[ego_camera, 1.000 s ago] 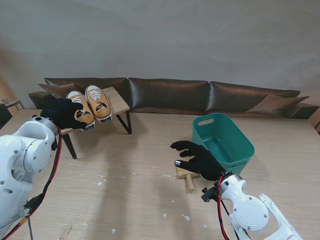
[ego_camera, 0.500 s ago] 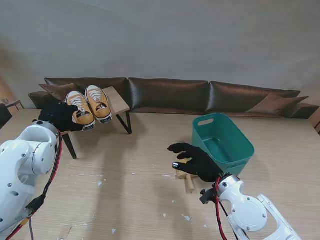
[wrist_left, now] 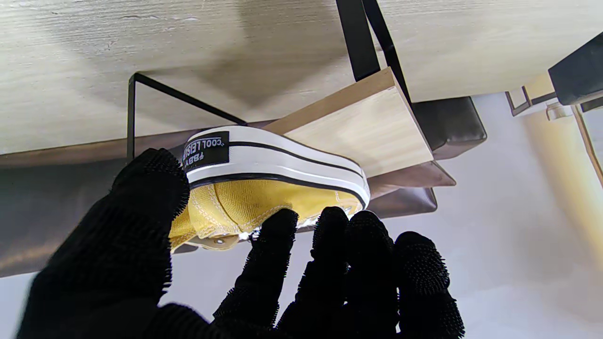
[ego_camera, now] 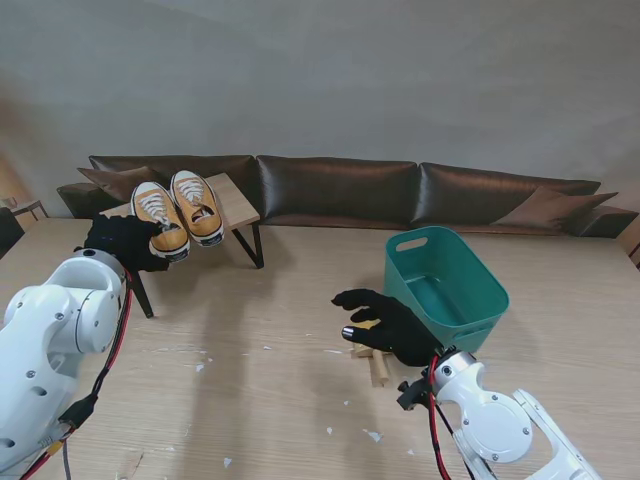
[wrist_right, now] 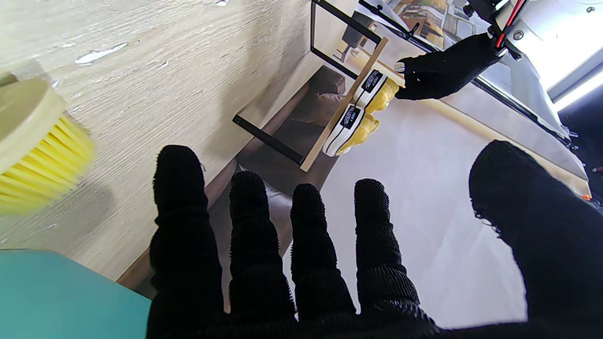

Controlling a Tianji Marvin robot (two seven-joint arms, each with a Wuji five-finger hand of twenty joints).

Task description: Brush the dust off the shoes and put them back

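Pale wood table (ego_camera: 260, 400) before a dark sofa. Both yellow shoes (ego_camera: 180, 212) sit on the small rack (ego_camera: 236, 205). Left robot hand (ego_camera: 125, 243) cups the outer shoe's heel, grip unconfirmed. Right robot hand (ego_camera: 388, 325) spread, empty, over the brush (ego_camera: 375, 362). No brushing evident; nearly all remains.

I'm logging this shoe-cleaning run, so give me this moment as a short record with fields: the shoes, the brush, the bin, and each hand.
shoes: pair of yellow sneakers side by side on the small wooden rack, far left of the table
left hand: at the heel of the left sneaker, fingers spread around it, grasp not closed
right hand: open, fingers spread, hovering over the brush
brush: wooden, yellow bristles, lying on the table beside the bin
bin: teal plastic tub, right of centre
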